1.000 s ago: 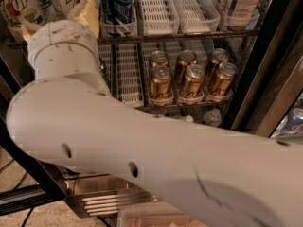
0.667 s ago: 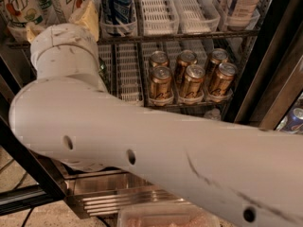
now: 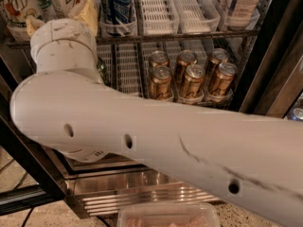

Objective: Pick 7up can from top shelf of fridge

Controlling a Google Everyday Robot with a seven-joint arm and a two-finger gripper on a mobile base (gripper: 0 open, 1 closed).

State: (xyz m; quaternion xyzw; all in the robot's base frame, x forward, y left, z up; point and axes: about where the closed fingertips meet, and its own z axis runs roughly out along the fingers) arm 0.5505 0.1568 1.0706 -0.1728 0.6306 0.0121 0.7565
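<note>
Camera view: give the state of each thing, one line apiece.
Stainless-steel fridge: open.
Tall white 7up can: upright on grey wire top shelf.
Tall blue Pepsi can: upright.
Short gold cans: upright, lower rack.
Robot's pincer: at top shelf's left end, beside 7up can.

jaws cream, at top shelf (image 3: 189, 36) | 7up can (image 3: 16, 8) white-green | arm (image 3: 165, 145) white

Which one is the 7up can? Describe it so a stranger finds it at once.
In the fridge, look along the top shelf to its far left end, left of the blue Pepsi can and up-left of the gripper. The 7up can is white with large green lettering, unlike the Pepsi can and the gold cans on the rack below.
</note>
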